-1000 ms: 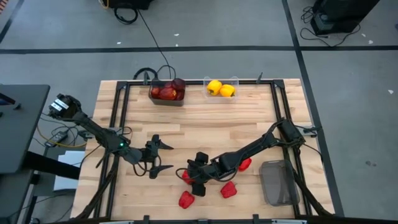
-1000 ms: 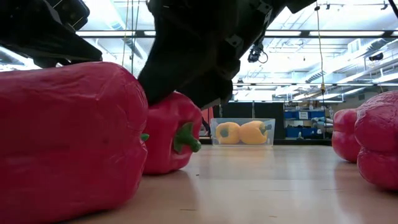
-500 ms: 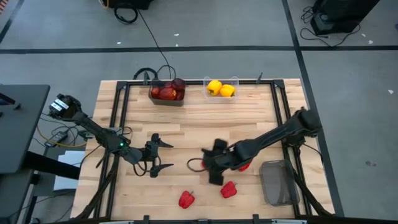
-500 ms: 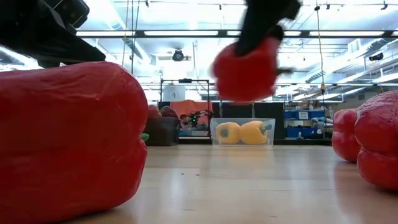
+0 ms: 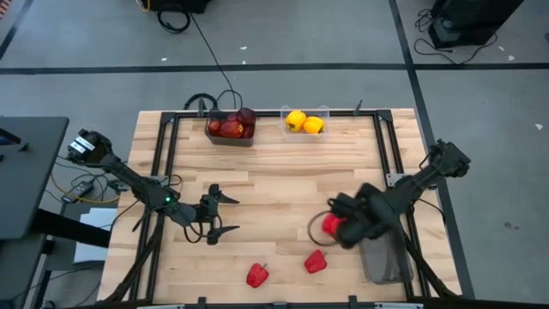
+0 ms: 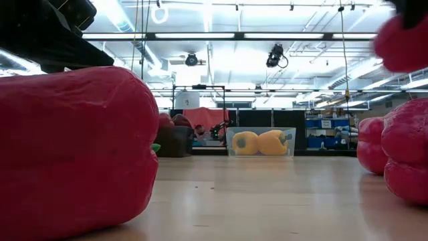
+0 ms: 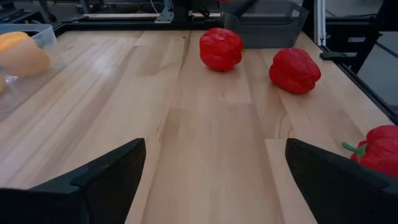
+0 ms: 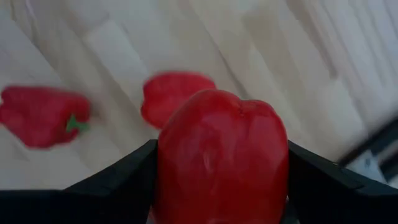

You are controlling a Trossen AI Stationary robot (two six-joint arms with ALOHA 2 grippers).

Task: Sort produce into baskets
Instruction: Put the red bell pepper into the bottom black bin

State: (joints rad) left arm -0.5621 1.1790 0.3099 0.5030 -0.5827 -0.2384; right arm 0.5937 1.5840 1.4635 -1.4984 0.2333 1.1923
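one red pepper (image 8: 221, 155) between right end effector (image 5: 340, 226) fingers

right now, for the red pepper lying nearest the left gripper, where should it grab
Across the body, from straight above. That red pepper lies on its side on the table, stem pointing sideways, clear of the next pepper. The open left gripper hovers close by.
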